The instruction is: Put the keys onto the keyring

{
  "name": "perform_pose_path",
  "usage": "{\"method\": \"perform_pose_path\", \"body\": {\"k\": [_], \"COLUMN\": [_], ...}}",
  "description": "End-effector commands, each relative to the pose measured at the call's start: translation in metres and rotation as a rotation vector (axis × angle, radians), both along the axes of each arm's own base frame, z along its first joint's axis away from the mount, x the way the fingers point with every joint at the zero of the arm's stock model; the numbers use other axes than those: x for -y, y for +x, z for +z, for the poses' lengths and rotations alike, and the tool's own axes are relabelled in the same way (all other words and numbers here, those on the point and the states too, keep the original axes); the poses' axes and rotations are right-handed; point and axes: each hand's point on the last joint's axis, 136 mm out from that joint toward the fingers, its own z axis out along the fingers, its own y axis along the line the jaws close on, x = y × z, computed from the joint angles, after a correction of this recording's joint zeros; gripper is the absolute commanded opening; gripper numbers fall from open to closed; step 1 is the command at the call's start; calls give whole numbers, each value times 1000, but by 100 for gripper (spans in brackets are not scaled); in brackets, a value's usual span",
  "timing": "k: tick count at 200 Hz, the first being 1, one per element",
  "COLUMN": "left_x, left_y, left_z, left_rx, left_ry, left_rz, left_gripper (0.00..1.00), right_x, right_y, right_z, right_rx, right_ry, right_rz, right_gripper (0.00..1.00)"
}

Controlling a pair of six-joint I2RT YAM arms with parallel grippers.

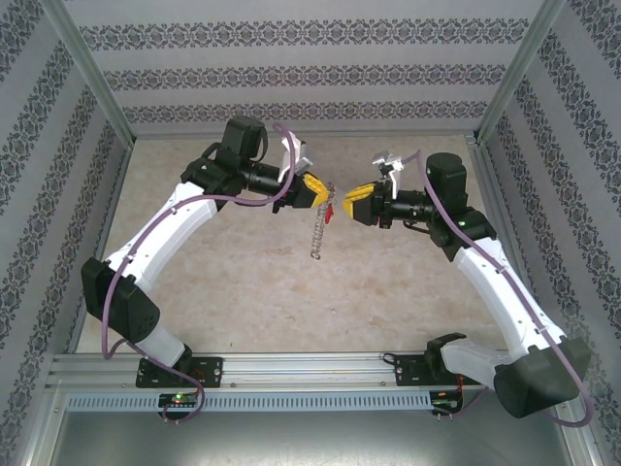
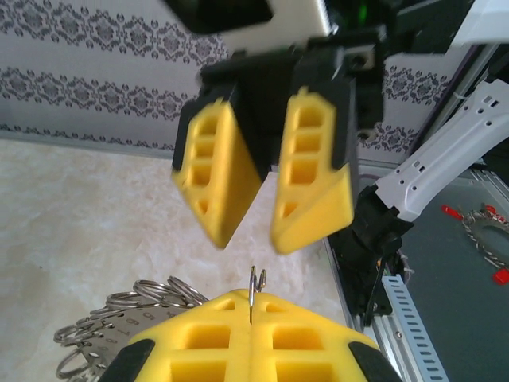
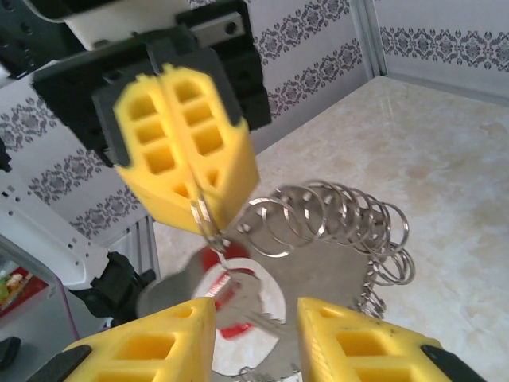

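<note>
The right gripper [image 3: 254, 317] is standing with its jaws apart on either side of the red-headed key [image 3: 215, 263], gripping nothing. This is probably to let the key dangle from the wire. Just beyond, the left gripper [image 3: 195, 213] is pinching the keyring [image 3: 382, 247] by its wire, jaws clamped together. It is holding the loop aloft so the small rings are hanging clear above the marbled tabletop [image 3: 445, 159].
</note>
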Motion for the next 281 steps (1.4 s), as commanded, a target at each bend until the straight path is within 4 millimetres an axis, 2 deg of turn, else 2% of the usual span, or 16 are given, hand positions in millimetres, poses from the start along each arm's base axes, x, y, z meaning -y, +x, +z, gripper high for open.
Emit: {"method": "perform_pose_path", "body": {"k": [1,62,133,153,174,229,281], "left_x": [0,1,0,0,0,-2,0], "left_y": [-12,-12,-13,-12,-13,-14,-13], "left_z": [29,30,33,33,35,38,40], "left_rx": [66,63,71,75,81,101,99], "left_ry": [-78,-86,-92,-93,-96,-108,-123], "left_rz": [-37,-40,-38,-35,-35,-18,-17], "left_gripper": [0,0,0,0,0,0,0], "right_x": [-2,-14,-22,-21,-20,-20,-41], "right_y": [-3,-11,-11,-13,-15,-26,-30], "right_z": [27,34,21,17,14,7,-2], "right_rx": [55,63,34,26,19,0,-47], "right_ry": [95,134,123,118,115,94,64], "right_rz": [29,104,132,130,136,170,253], "right_gripper": [34,36,28,18,0,0,0]}}
